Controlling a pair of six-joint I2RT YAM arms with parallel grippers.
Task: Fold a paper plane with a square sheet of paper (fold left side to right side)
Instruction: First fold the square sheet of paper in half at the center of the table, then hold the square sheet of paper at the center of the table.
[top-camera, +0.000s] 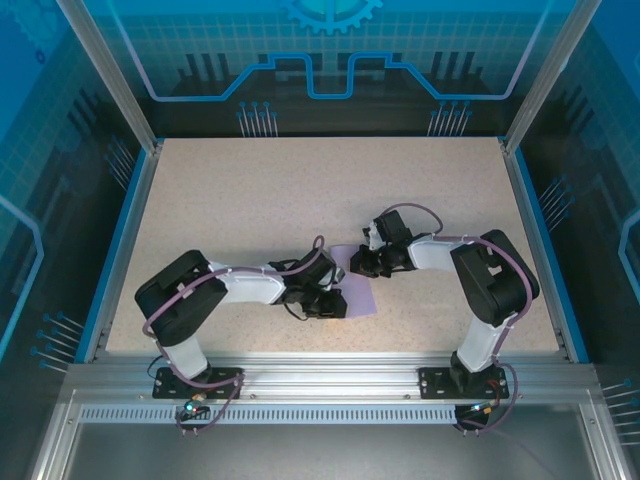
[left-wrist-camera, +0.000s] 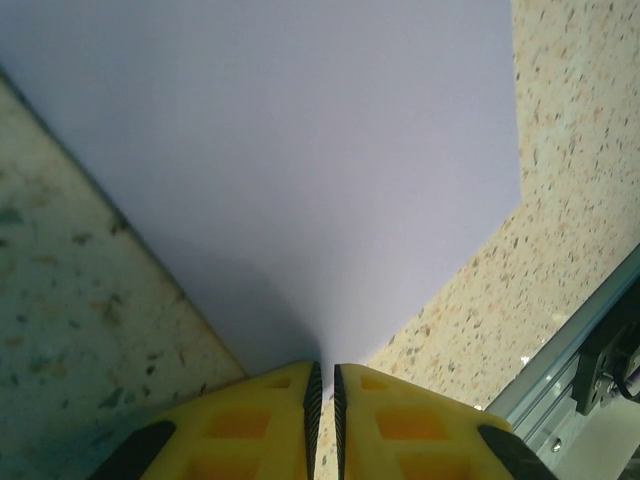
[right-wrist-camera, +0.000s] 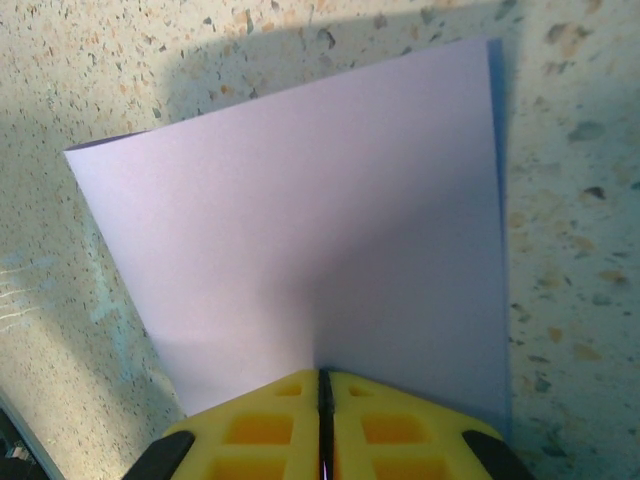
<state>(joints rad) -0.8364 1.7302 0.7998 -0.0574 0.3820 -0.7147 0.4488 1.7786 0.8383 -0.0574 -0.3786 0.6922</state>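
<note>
Left arm (top-camera: 240, 285) and right arm (top-camera: 445, 250) bend low over the table (top-camera: 250, 200). The left hand (top-camera: 325, 300) is part open over the paper's corner at 7 o'clock, the right hand (top-camera: 362, 262) pinches the paper at 1 o'clock.

Seen from above, the square sheet of paper (top-camera: 361, 294) is largely covered by the left gripper (top-camera: 332, 304) and right gripper (top-camera: 359, 265) (jaws too small to be read); its far side is cropped in the left wrist view.
</note>
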